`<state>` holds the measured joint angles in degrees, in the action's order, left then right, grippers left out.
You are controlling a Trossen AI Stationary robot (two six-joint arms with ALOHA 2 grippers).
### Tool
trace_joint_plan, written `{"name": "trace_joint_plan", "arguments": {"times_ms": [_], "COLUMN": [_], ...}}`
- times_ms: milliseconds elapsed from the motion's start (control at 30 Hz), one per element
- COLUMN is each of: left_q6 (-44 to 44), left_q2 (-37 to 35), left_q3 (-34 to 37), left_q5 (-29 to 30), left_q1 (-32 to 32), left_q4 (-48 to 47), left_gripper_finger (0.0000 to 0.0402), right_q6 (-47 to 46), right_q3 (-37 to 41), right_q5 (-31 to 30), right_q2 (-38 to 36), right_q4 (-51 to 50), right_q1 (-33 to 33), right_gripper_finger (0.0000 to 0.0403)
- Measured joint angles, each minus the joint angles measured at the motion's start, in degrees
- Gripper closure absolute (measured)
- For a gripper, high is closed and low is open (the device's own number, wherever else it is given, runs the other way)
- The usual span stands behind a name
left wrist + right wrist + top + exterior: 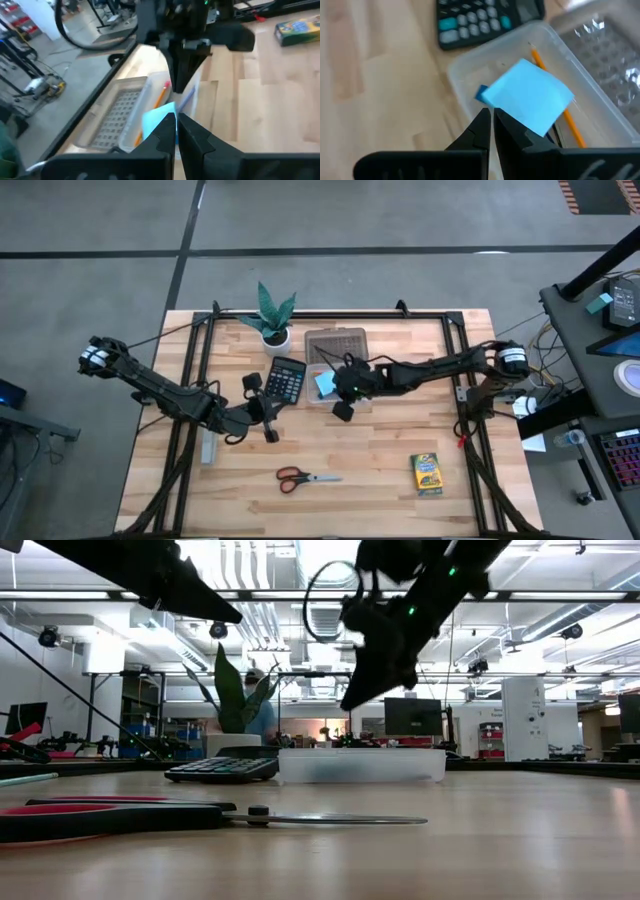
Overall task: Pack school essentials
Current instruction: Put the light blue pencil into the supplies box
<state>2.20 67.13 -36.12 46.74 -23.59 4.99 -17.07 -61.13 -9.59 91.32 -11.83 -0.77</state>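
Note:
A clear plastic box point(322, 386) stands mid-table and holds the light-blue note pad point(530, 97), a small blue eraser point(481, 93) and an orange pencil point(559, 111). The pad lies tilted over the pencil. My right gripper point(491, 121) is shut and empty; it hovers just above the box's near edge point(343, 409), raised off the table point(362, 692). My left gripper point(176, 131) point(268, 418) is shut and empty, left of the box near the calculator. Red-handled scissors point(305, 477) and the yellow-green crayon box point(427, 473) lie flat nearer the front edge.
A black calculator point(285, 381) lies just left of the box. The grey lid point(336, 343) lies behind the box, and a potted plant point(272, 318) stands at the far edge. Bare wood point(380, 450) lies between the box and the scissors.

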Motion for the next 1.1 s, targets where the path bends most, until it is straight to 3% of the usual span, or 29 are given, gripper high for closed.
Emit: {"name": "trace_joint_plan", "arguments": {"times_ms": [533,933,1100], "left_q6": [12.9,20.1,30.9], "left_q2": [0.0,0.0,0.0], "left_q3": [0.0,0.0,0.0], "left_q5": [-7.2,-6.2,-2.8], "left_q1": [0.0,0.1,2.3], "left_q4": [0.1,-0.1,-5.7], "left_gripper_finger": [0.0401,0.0401,0.0401], "right_q6": [10.9,23.3,27.1], "right_q3": [11.2,22.4,25.4], "right_q5": [-3.1,-2.0,-0.6], "right_q2": [-12.0,-27.1,-33.1], "right_q4": [9.2,21.6,25.0], "right_q1": [11.0,12.8,12.9], "right_gripper_finger": [0.039,0.039,0.039]}}
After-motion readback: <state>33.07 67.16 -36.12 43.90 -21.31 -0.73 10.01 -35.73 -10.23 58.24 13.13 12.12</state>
